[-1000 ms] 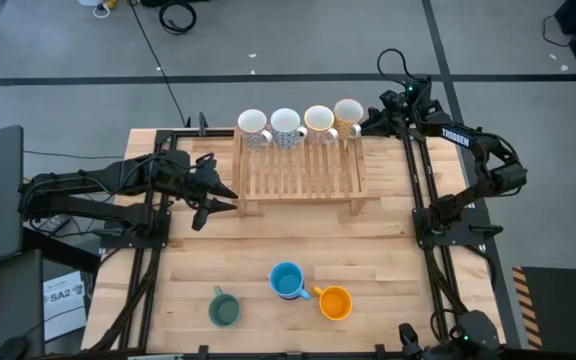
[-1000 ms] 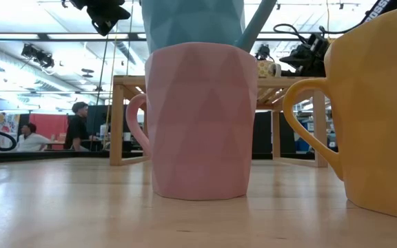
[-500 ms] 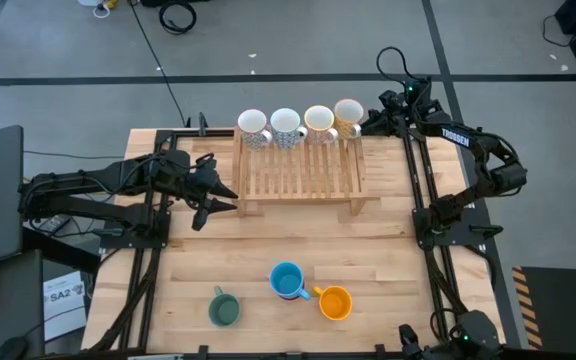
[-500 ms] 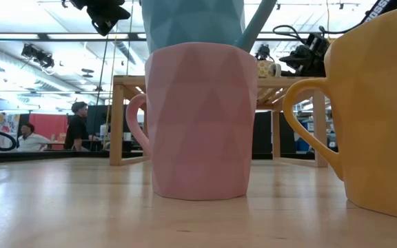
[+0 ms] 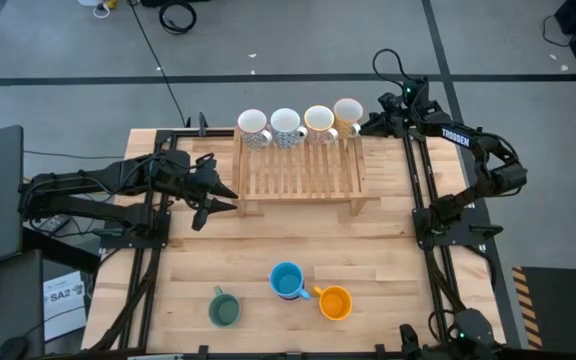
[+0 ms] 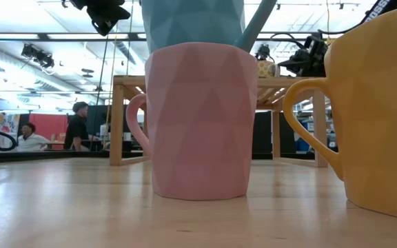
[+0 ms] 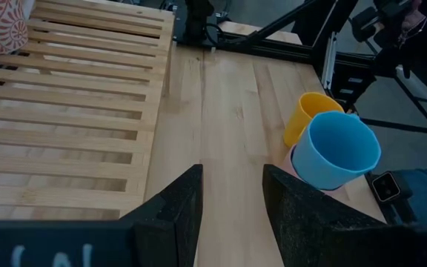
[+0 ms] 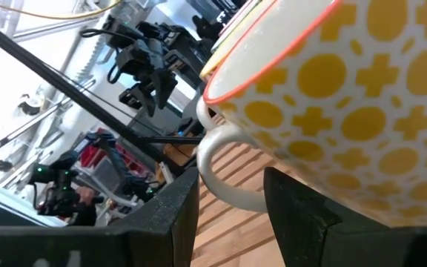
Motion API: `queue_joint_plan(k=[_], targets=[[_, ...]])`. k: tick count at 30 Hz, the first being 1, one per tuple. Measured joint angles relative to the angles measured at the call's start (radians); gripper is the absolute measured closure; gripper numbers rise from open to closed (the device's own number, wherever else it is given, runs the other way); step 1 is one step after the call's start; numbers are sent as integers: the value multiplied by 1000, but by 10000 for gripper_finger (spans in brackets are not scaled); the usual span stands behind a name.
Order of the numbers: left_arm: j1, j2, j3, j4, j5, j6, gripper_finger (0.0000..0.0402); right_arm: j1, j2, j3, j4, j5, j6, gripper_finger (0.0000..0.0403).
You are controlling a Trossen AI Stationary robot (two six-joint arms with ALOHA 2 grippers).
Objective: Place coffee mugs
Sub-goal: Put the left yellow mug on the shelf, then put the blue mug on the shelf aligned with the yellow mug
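Wooden counter (image 5: pixel 388 270) viewed from above, with slatted rack (image 5: pixel 300 172) at upper centre. Four mugs in a row along rack's far edge: patterned mug (image 5: pixel 253 126) at left, second mug (image 5: pixel 286 125), third mug (image 5: pixel 319 121), and yellow-patterned mug (image 5: pixel 348 112) at right end. Three-piece group at lower centre of counter: green mug (image 5: pixel 224 309) at left, blue mug (image 5: pixel 287 280) stacked in pink mug (image 6: pixel 198 120), orange mug (image 5: pixel 335 302) just right of stack.

Right pincer (image 5: pixel 371 124) at right end of rack, just beside yellow-patterned mug; fingers (image 8: pixel 302 200) apart, with mug's handle (image 8: pixel 221 174) close in front of them in wrist view. No grip on mug evident.

Left pincer (image 5: pixel 230 197) at left end of rack, over bare counter, fingers (image 7: pixel 173 211) apart, nothing between them. Blue and orange mugs visible farther off in left wrist view.

Persons (image 6: pixel 79 124) visible in room behind counter, left of low view.
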Motion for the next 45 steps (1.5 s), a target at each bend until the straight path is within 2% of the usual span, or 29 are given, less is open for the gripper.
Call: queue_joint_plan(k=[8, 18, 30, 37, 45], targets=[[0, 0, 0, 0, 0, 0, 255, 0, -18, 0, -15, -14, -6, 245], [0, 0, 0, 0, 0, 0, 255, 0, -107, 0, -19, -45, 15, 246], [0, 0, 0, 0, 0, 0, 255, 0, -109, 0, -9, -57, 61, 245], [0, 0, 0, 0, 0, 0, 255, 0, -135, 0, 53, -64, 147, 246], [0, 0, 0, 0, 0, 0, 255, 0, -200, 0, 242, -65, 343, 246]])
